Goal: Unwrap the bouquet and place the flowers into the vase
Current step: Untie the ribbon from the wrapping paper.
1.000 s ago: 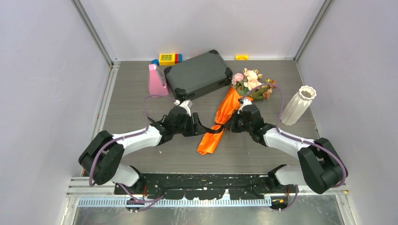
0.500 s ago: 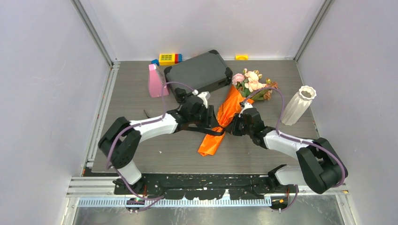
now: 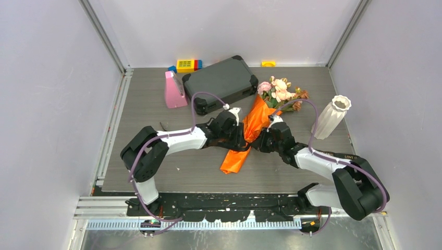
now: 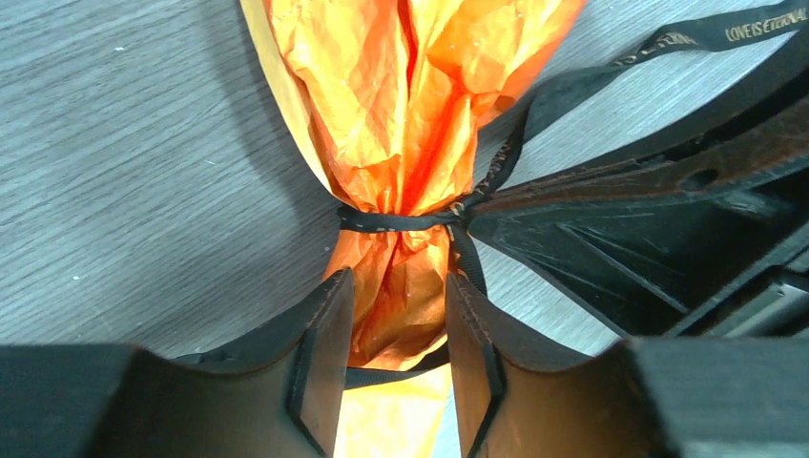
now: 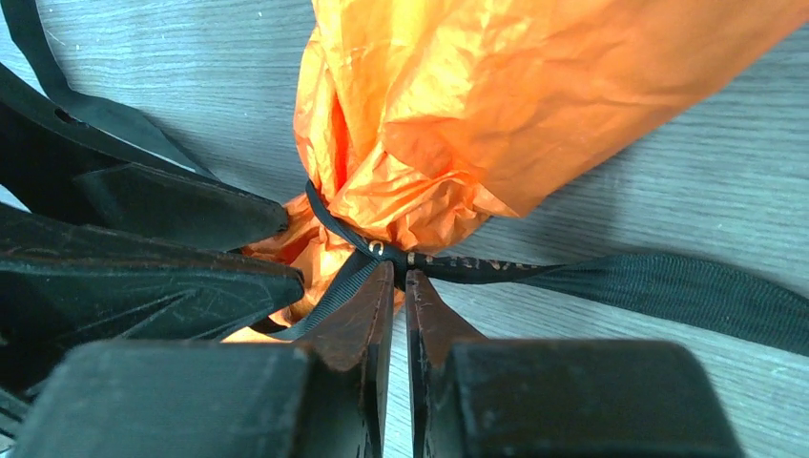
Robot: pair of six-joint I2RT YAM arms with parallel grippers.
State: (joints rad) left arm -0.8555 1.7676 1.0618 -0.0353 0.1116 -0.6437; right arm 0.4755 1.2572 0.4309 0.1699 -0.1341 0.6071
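Note:
The bouquet (image 3: 251, 121), a crinkled orange paper cone, lies on the table with the flowers (image 3: 279, 91) at its far end. A black printed ribbon (image 4: 396, 220) ties its neck. My left gripper (image 4: 398, 286) straddles the paper just below the tie. Its jaws stand apart with orange paper filling the gap. From the other side my right gripper (image 5: 401, 275) has its tips at the ribbon knot (image 5: 382, 250), jaws a narrow slit apart. Seen from above, the left gripper (image 3: 241, 138) and the right gripper (image 3: 262, 140) meet at the neck. The white vase (image 3: 331, 117) stands upright at the right.
A dark hard case (image 3: 221, 83) lies at the back, close to the flowers. A pink wedge (image 3: 174, 91) stands left of it. Coloured blocks (image 3: 187, 64) and a small yellow piece (image 3: 268, 63) sit by the back wall. Walls enclose three sides.
My left arm has swung right from the ribbon's tail to the bouquet's neck, its jaws narrowing. My right gripper's jaws have parted slightly at the knot.

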